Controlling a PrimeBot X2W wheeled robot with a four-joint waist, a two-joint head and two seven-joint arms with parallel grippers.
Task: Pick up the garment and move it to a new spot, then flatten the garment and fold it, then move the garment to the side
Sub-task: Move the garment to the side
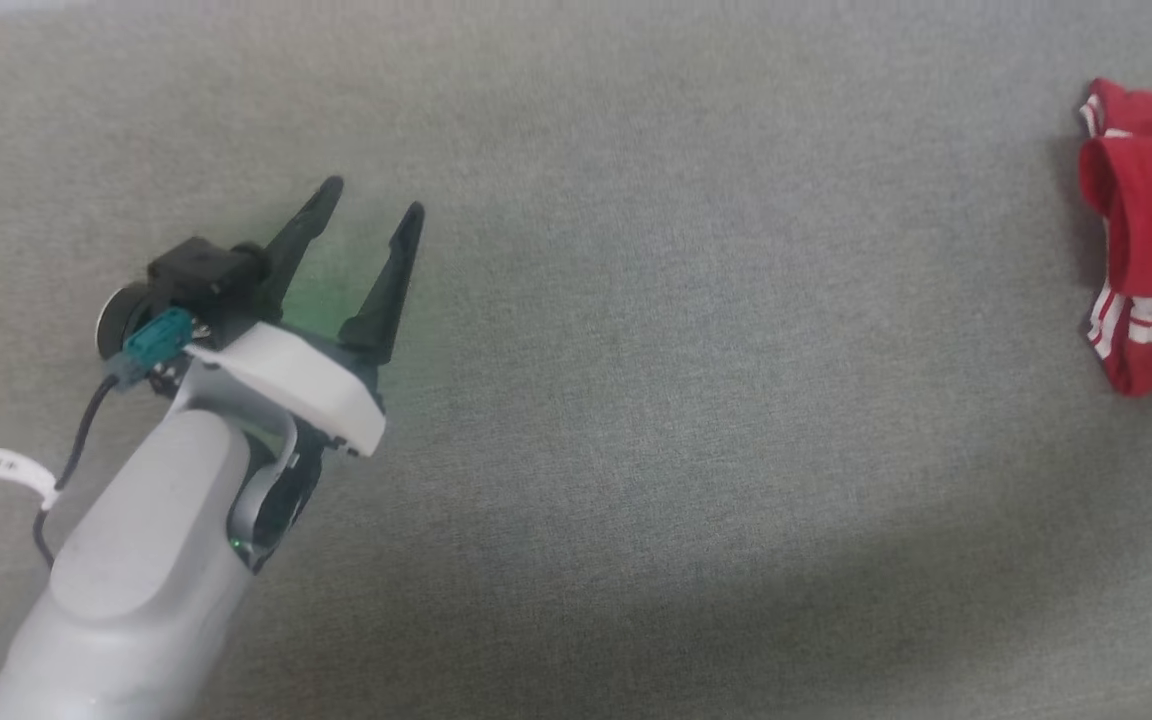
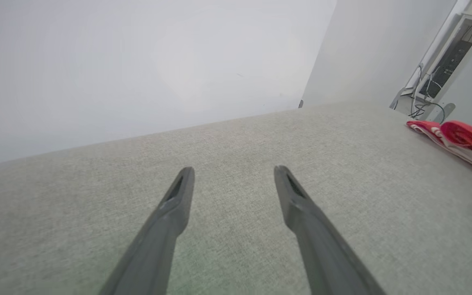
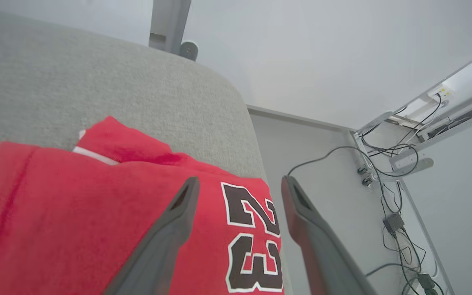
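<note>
Closest to the head camera is the pale forearm of the left arm, ending in the left gripper (image 1: 373,195). Its fingers are spread wide over bare grey cloth and have hold of nothing; the left wrist view shows the same empty gap in the left gripper (image 2: 234,169).

The garment (image 1: 1151,200) lies far off to the robot's right, cut by the edge of the head view. It is a compact folded bundle whose long axis runs away from the robot. From the left fingers it is well apart, low at the side of the counter (image 2: 465,137).

The right arm is much the nearer. The right gripper (image 3: 240,179) hangs just over the garment (image 3: 76,205), fingers parted wide with nothing pinched between them. One finger crosses the red cloth beside the number 23 (image 3: 252,237); the other reaches past the counter's rounded edge.

With the bundle folded and lying at the side, the task looks close to done. Any further touch would fall to the right arm.

The counter (image 1: 696,400) is covered in a plain grey woven fabric. Beyond it are white walls, a pale floor, and loose black cables (image 3: 387,192) running to a wall rail.
</note>
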